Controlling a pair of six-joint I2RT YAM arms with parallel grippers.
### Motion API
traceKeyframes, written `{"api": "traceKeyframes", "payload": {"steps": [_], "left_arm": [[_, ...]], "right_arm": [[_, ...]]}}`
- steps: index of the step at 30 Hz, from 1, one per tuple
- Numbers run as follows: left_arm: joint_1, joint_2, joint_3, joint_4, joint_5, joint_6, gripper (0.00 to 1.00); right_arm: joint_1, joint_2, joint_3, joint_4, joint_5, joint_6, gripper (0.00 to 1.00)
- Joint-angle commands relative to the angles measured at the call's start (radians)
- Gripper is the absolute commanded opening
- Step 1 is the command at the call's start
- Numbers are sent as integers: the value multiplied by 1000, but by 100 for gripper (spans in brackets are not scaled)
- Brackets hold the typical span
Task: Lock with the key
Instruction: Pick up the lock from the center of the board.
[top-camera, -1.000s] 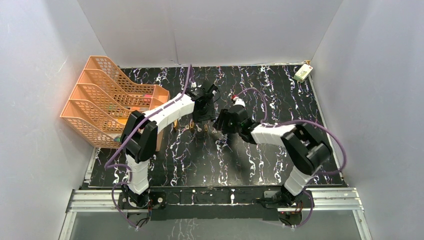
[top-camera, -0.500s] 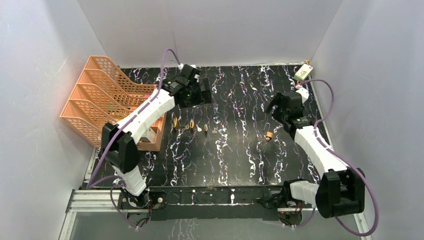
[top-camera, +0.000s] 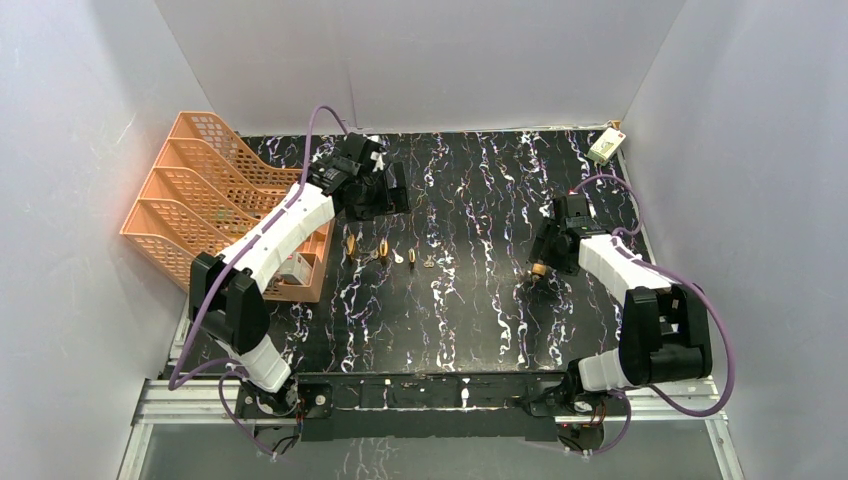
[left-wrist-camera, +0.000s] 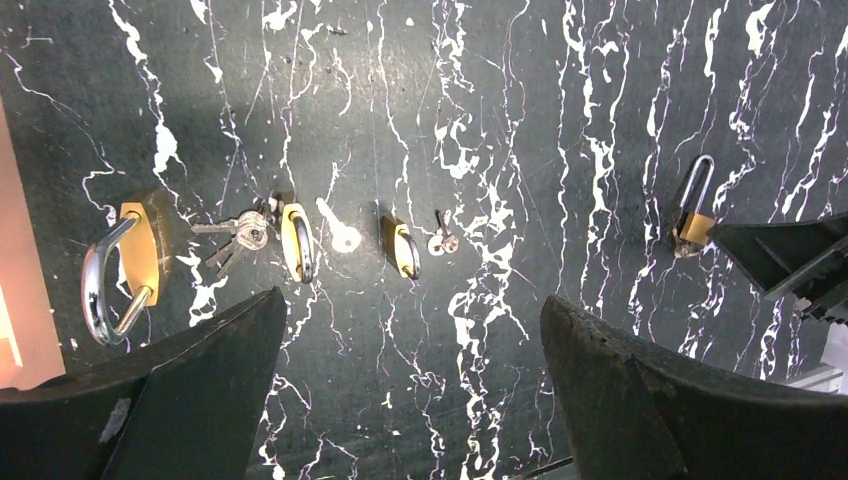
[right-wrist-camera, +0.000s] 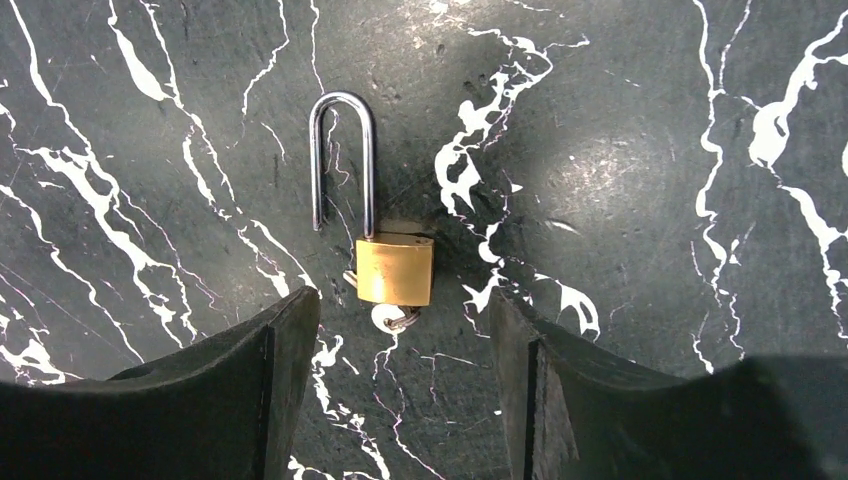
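1. A black tabletop (top-camera: 470, 320) veined with white fills the centre.
2. Plain pale walls (top-camera: 400, 60) close it in left, back and right.
3. Orange stacked trays (top-camera: 200, 190) stand at left.
4. A metal rail (top-camera: 430, 395) crosses the bottom.

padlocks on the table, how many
4: a large padlock at the row's left end, two small padlocks standing among the keys, and a long-shackle padlock apart on the right. None looks hidden.

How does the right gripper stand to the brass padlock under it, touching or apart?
Apart. In the right wrist view the right gripper is open, and dark tabletop shows between each finger and the brass padlock lying between them.
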Motion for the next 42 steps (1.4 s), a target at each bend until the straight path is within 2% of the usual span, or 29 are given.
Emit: {"api": "traceKeyframes", "payload": {"steps": [1,17,27,38,42], "left_arm": [[11,-59,-23,-1,48,20,98],[22,-36,-29,5,77,33,98],[27,-28,-26,1,82,41,98],[33,-38,-32,-5,87,51,98],[34,-39,-27,-8,90,55,98]], "right_arm": [[0,15,14,17,-40,-22,68],[2,106,11,61,-43,-47,56],[3,130,22,65,-38,-61,54],[41,149,60,16,-15,-77,44],[64,143,64,2,-17,-77,34]]}}
